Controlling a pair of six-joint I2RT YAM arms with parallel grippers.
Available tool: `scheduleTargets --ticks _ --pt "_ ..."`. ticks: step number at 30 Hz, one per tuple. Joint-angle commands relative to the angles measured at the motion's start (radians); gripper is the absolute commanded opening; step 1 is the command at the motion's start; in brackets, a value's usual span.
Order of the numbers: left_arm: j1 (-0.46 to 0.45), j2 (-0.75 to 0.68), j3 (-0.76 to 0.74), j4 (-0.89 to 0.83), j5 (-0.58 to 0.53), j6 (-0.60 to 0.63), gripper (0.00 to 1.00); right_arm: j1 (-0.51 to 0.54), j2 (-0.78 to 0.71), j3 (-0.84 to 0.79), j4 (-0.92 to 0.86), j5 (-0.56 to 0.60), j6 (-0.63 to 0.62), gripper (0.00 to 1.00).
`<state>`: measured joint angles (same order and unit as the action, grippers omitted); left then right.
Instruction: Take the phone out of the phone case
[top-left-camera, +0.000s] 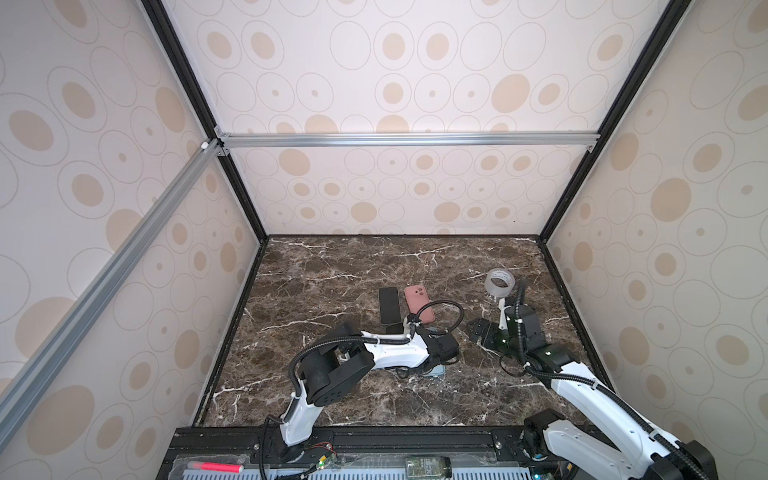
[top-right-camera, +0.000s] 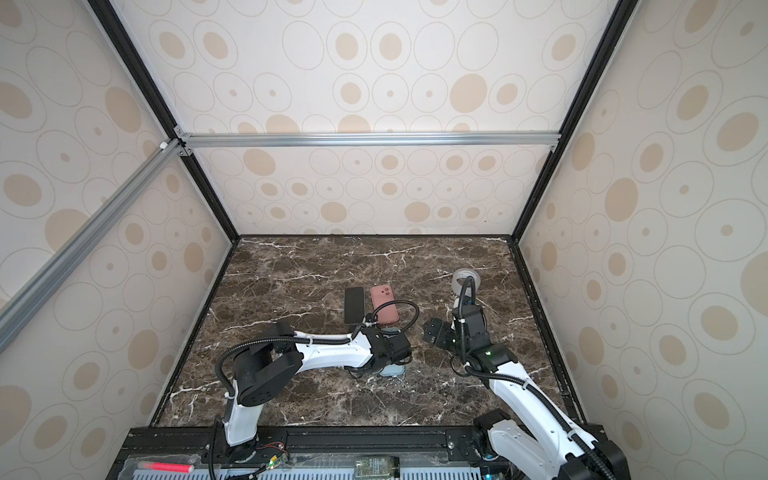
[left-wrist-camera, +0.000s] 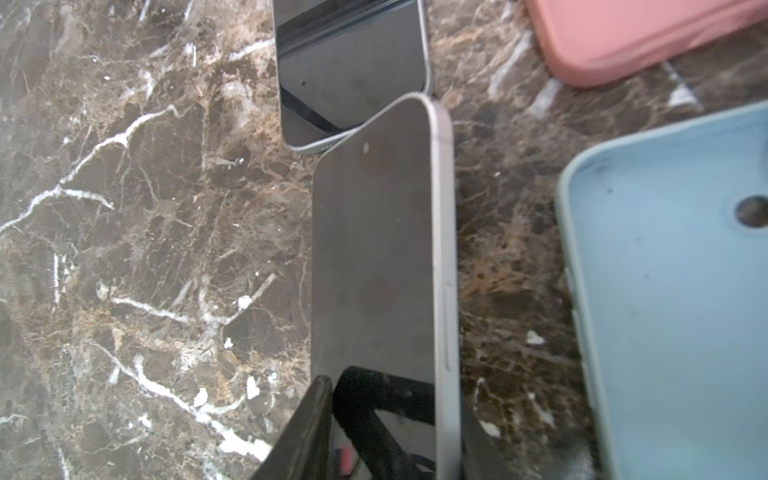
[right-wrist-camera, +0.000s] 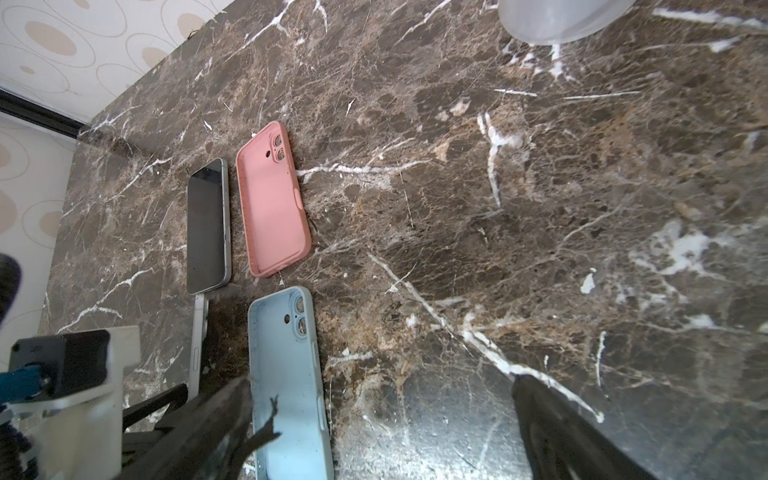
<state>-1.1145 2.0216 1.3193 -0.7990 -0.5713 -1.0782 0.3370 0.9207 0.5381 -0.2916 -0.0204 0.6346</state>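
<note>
A phone (left-wrist-camera: 374, 249) with a dark screen and a silver rim stands tilted on its long edge on the marble, between the fingers of my left gripper (left-wrist-camera: 392, 399). The jaws are parted wider than the phone is thick. One finger (left-wrist-camera: 309, 419) is by its lower edge; the rim leans toward the other. In the right wrist view this phone (right-wrist-camera: 199, 332) shows as a thin silver strip. The empty light blue phone case (right-wrist-camera: 286, 374) lies beside it, inside up. In both top views my left wrist (top-left-camera: 440, 347) covers most of the case (top-right-camera: 392, 370). My right gripper (right-wrist-camera: 382, 386) hovers open and empty just right of the case.
A second dark phone (top-left-camera: 389, 305) lies flat behind, with an empty pink case (top-left-camera: 419, 305) next to it. A roll of clear tape (top-left-camera: 500, 282) stands at the back right. Patterned walls close three sides. A pink marker (top-left-camera: 216, 467) and a small bottle (top-left-camera: 428, 465) lie on the front rail.
</note>
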Motion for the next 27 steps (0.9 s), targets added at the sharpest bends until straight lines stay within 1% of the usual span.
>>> scheduleTargets --ticks 1,8,10,11,14,15,16,17,19,21,24,26,27 --pt "-0.008 0.005 0.032 0.010 -0.013 -0.004 0.44 -0.006 -0.012 -0.004 -0.036 0.042 -0.009 1.00" --pt "-0.009 -0.095 -0.016 0.080 -0.027 0.014 0.47 -0.007 -0.045 -0.015 -0.065 0.118 0.006 1.00" --pt "-0.008 -0.140 -0.037 0.125 -0.030 0.035 0.48 -0.007 -0.057 -0.015 -0.066 0.131 -0.002 1.00" --pt "-0.008 -0.178 -0.052 0.160 -0.036 0.053 0.50 -0.007 -0.061 -0.014 -0.064 0.134 -0.018 1.00" --pt "-0.005 -0.349 -0.157 0.352 -0.051 0.150 0.66 -0.007 -0.059 -0.006 -0.048 0.178 -0.049 1.00" --pt "0.004 -0.410 -0.197 0.427 -0.046 0.192 0.73 -0.007 -0.056 -0.002 -0.043 0.205 -0.061 1.00" --pt "0.020 -0.475 -0.252 0.511 -0.038 0.236 0.80 -0.007 -0.052 0.004 -0.042 0.266 -0.073 1.00" --pt "0.040 -0.546 -0.306 0.582 -0.036 0.273 0.88 -0.007 -0.048 0.011 -0.036 0.327 -0.082 1.00" --pt "0.102 -0.647 -0.402 0.691 -0.026 0.349 0.98 -0.007 -0.043 0.016 -0.011 0.448 -0.086 1.00" --pt "0.176 -0.736 -0.487 0.757 -0.037 0.404 0.99 -0.007 -0.042 0.014 0.038 0.555 -0.119 1.00" --pt "0.307 -0.880 -0.645 0.920 -0.059 0.502 0.99 -0.010 -0.017 -0.002 0.174 0.622 -0.306 0.99" --pt "0.400 -0.978 -0.764 1.068 -0.071 0.602 0.99 -0.019 0.039 -0.006 0.251 0.654 -0.427 0.99" --pt "0.439 -1.014 -0.804 1.125 -0.088 0.632 0.99 -0.026 0.064 -0.009 0.289 0.658 -0.483 0.99"
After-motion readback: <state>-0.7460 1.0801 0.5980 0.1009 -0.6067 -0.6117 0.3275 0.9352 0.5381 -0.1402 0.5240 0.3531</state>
